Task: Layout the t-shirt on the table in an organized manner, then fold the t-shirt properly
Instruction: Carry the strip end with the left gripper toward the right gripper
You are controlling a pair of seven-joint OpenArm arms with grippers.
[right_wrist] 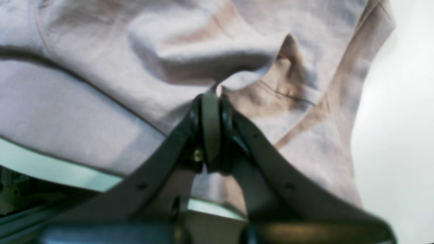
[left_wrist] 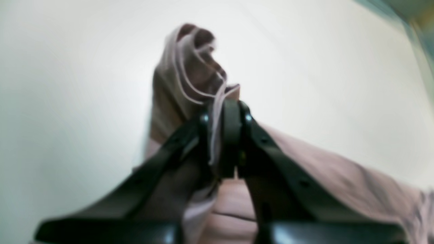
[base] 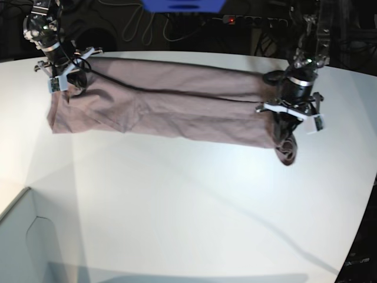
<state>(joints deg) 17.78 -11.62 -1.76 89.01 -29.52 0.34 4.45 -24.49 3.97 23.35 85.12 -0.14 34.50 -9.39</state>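
Observation:
The mauve t-shirt lies as a long, creased band across the far part of the white table, stretched between both arms. My left gripper is at the band's right end. In the left wrist view its jaws are shut on a bunched fold of the t-shirt, and a small wad hangs past the fingertips. My right gripper is at the left end. The right wrist view shows it shut on a pinch of the t-shirt, with white table beside it.
A pale box-like corner piece stands at the near left. Dark cables and a blue object lie behind the table's far edge. The table's curved right edge drops to dark floor. Wide bare tabletop stretches in front of the shirt.

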